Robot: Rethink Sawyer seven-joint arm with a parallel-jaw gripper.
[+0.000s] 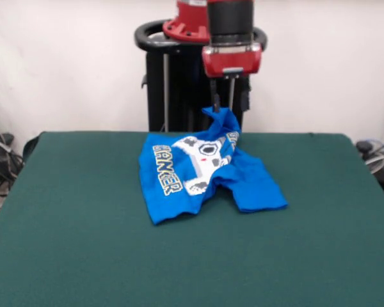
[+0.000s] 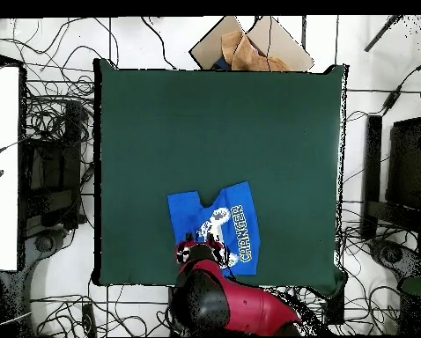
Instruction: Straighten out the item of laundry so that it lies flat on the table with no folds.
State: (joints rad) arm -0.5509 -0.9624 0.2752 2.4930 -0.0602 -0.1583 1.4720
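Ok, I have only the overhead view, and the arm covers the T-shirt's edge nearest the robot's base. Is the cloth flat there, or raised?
Observer: Raised. In the front view the blue T-shirt rises in a peak right under the tool.
Operator: Does the tool grip it?
Observer: The top of the peak reaches the tool, but I cannot tell whether it is clamped.
Operator: And does the rest lie flat?
Observer: No. The controller print is creased and slopes up toward the peak. Only the lower part of the T-shirt rests on the green table.
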